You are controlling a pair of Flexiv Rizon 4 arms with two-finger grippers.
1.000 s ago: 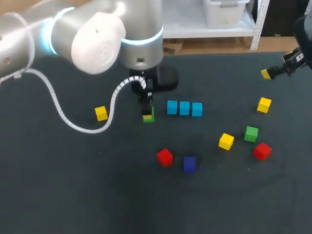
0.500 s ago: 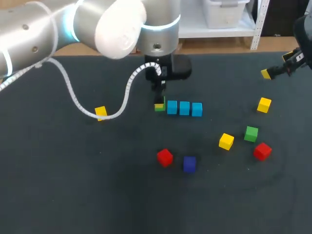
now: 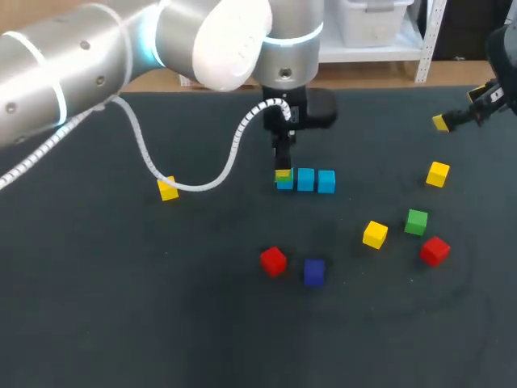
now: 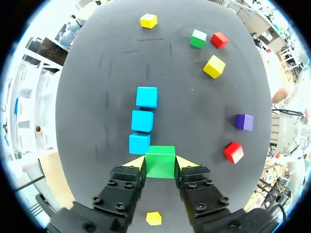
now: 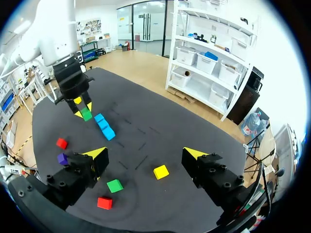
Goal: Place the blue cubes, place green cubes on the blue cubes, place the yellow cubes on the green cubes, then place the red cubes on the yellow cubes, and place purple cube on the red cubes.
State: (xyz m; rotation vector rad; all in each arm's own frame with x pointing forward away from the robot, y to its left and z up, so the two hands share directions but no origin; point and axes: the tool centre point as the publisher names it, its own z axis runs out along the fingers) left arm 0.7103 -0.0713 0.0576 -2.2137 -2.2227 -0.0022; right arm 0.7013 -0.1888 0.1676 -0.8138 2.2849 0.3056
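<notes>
Left jaws clench a green cube (image 4: 160, 161) by 3 blue cubes (image 4: 142, 120); right jaws gape open.

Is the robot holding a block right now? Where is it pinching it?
Yes. The left tool pinches a green cube by two opposite side faces. The right tool is open and holds nothing.

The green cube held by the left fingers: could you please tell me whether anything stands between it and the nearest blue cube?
Nothing visible does: the green cube hangs by the end blue cube, whose top is bare.
</notes>
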